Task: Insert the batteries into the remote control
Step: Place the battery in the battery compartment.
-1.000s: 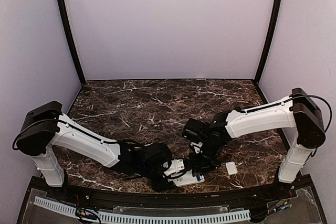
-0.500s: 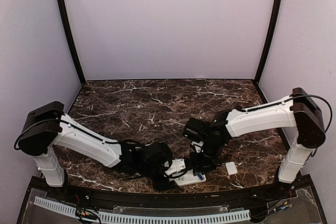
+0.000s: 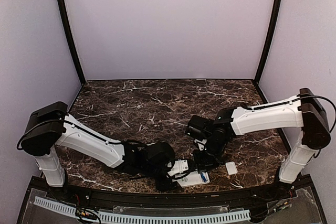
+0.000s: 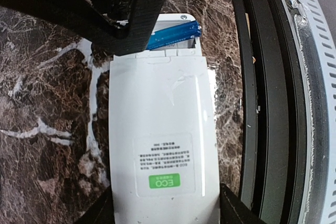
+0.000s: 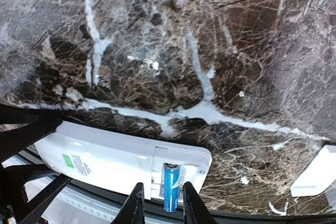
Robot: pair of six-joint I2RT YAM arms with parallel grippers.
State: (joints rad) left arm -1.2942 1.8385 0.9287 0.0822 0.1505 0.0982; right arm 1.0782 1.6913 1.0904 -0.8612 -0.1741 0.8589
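At the near edge of a dark brown marble-patterned table top (image 3: 157, 103), just inside a black rail (image 4: 262, 129), a slim white rectangular plastic remote control (image 4: 160, 119) is laid face down. Its green label (image 4: 164, 182) and open battery compartment (image 4: 184, 46) are thus turned upward for loading. The remote control is clamped across its width at the label end by the left gripper (image 4: 165, 211), whose two black fingers are pressed against its long edges. This hold is judged to be there so that the remote control cannot slide while the other arm works at the far end. There, a small thin blue cylindrical battery (image 5: 170, 182) is seen in the uncovered compartment. In the left wrist view it lies somewhat askew across the slot, so it is judged not fully seated. The right gripper (image 5: 164, 203) is held directly over that end, its fingertips set narrowly apart on either side of the battery. Whether the battery is pinched or merely straddled cannot be told. Only one battery can be made out; whether a second is hidden beneath the fingers cannot be said. A small white rectangular cover piece (image 3: 231, 168) is seen on the table near the compartment end of the remote control, apart from it, presumably set aside so that the compartment is open. The next move is judged to call for the battery to be pressed down flat, with a risk that it springs out.
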